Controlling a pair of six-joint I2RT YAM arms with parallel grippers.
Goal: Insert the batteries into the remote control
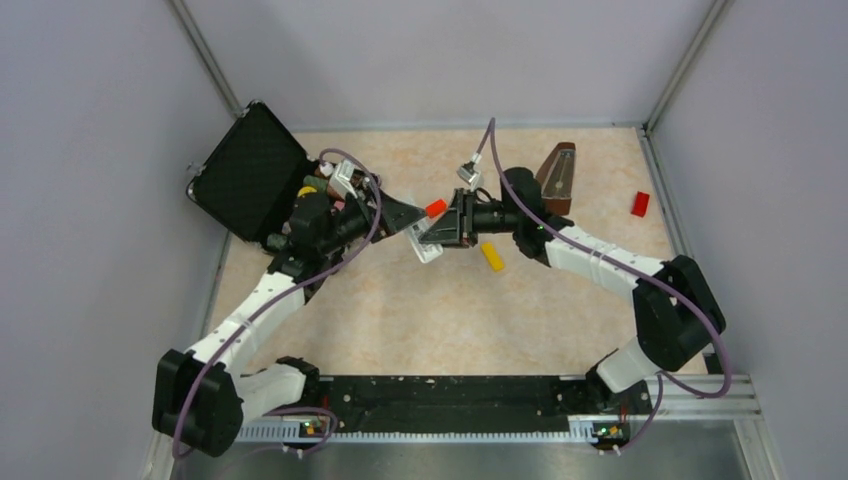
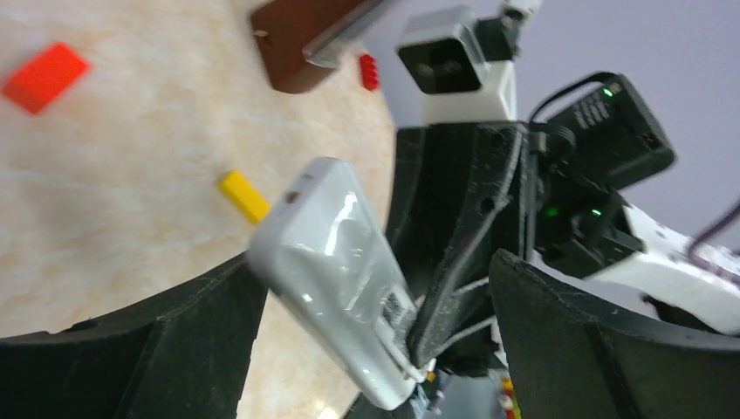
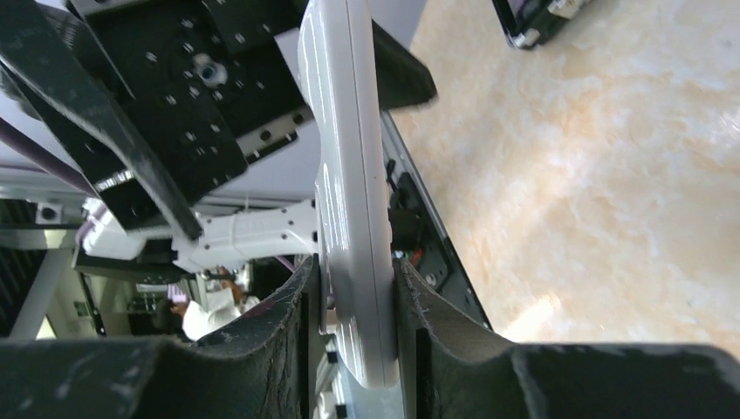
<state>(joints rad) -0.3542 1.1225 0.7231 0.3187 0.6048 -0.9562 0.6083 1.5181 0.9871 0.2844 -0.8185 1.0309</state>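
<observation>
Right wrist, glossy white remote control (image 3: 353, 218) pinched by rough black right claw (image 3: 353, 297), left claw (image 2: 380, 262) unclenched.

A remote control (image 3: 353, 175) of smooth, glossy white plastic catches the light. The right gripper (image 3: 358, 314) is matt black plastic with a rough, grainy surface. The bench (image 1: 420, 310) looks like smooth beige marbled stone with a faint sheen. A yellow block (image 2: 243, 195) is smooth plastic.

Left tool (image 2: 380, 262) seemingly wide — right (image 3: 353, 279) tight
</observation>
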